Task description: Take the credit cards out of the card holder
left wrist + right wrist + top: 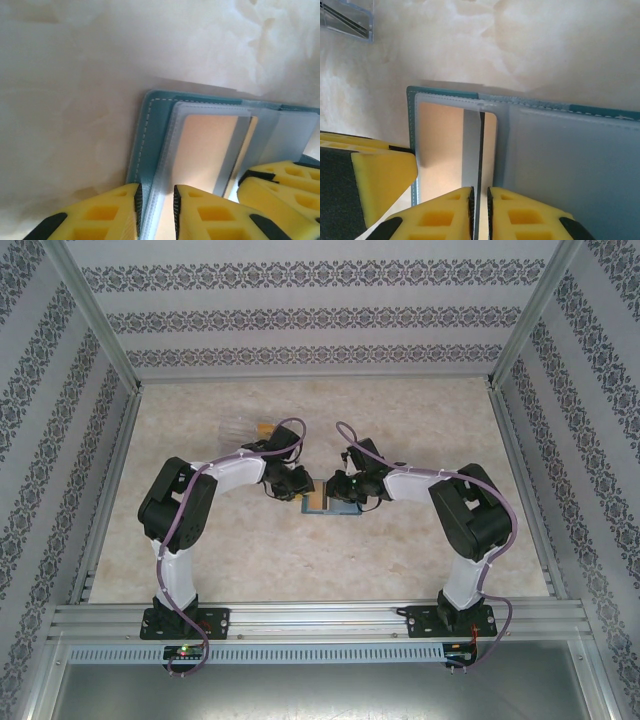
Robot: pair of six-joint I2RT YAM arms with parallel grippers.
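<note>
Extraction step in hand. The pale marbled worktop (420,560) carries the card holder (145,125), open at its centre: soft teal cover, stitched edge, clear plastic sleeves. The left tool (156,212) is part open over the holder's edge. The right tool (480,215) is nearly shut on a thin, dark-edged card (480,150) standing edgewise. A straight pull is judged next, holder pinned. An orange card (440,145) lies sleeved.

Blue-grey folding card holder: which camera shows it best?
Right wrist: the blue-grey folding card holder lies open, both halves and its stitched teal edge visible, an orange flat plastic card in a sleeve. Left wrist gives one corner close up. Top external: a tiny, partly hidden patch.
</note>
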